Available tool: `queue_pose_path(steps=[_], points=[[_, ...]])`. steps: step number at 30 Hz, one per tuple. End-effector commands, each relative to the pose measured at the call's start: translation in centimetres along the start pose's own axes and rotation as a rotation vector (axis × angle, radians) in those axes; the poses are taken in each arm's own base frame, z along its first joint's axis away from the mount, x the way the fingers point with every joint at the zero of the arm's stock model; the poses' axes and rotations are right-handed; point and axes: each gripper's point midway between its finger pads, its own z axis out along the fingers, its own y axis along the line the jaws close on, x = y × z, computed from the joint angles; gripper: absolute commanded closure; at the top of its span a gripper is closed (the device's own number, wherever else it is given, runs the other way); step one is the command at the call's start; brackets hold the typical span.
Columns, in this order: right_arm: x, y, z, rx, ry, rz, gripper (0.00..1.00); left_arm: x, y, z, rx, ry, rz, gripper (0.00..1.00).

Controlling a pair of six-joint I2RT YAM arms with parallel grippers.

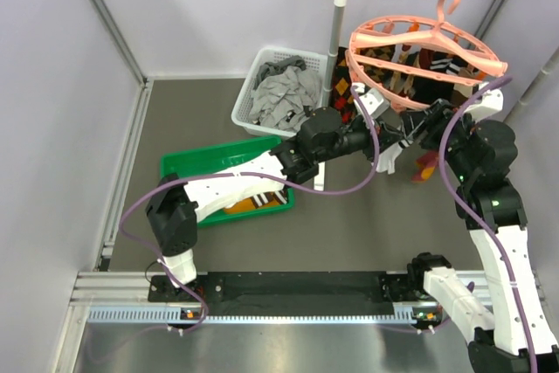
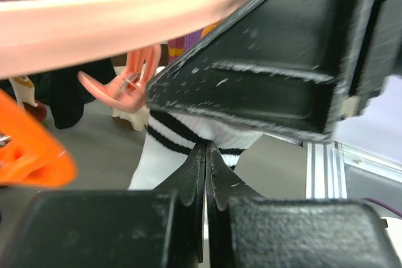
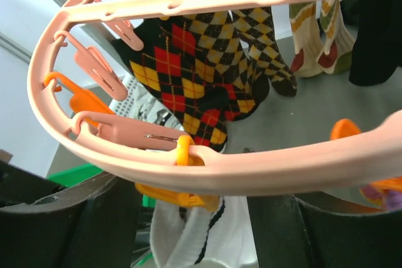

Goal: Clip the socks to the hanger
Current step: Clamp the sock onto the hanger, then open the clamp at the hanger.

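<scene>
The salmon-pink hanger hangs by its hook from the rail. My left gripper is under its near rim, shut on the cuff of a white sock with black stripes, its tips at the stripe bands. My right gripper is open. Its fingers stand either side of an orange clip on the hanger rim, and the white sock hangs just below that clip. More socks, mustard-orange and striped white, lie in the green tray, partly hidden by my left arm.
A white basket of grey garments stands at the back. The green tray is to its front left. The white rail stand holds the hanger. Argyle socks and other socks hang from far clips. A pink clip dangles close.
</scene>
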Motion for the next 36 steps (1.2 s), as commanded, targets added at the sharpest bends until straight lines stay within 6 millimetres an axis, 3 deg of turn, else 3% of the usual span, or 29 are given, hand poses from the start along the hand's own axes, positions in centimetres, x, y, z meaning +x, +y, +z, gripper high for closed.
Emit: queue_pose_path(steps=[1,6,21,30,36], points=[[-3.6,1.3,-1.9,-0.016,-0.097,-0.059,0.38,-2.8,-1.2,0.5,0.047,-0.082,0.016,1.00],[-4.4,1.2,-2.6,0.002,-0.113,-0.092,0.37,-2.9,-1.3,0.4,0.055,-0.099,0.019,0.92],[-5.0,0.9,-3.4,0.020,-0.129,-0.150,0.37,-3.4,0.3,-1.5,0.037,-0.190,0.037,0.27],[-5.2,1.2,-3.8,0.007,-0.137,-0.176,0.37,-3.9,3.2,-2.2,0.103,-0.283,-0.023,0.21],[-5.5,1.3,-4.4,0.002,-0.145,-0.209,0.37,-4.5,2.1,-1.9,0.226,-0.332,-0.034,0.20]])
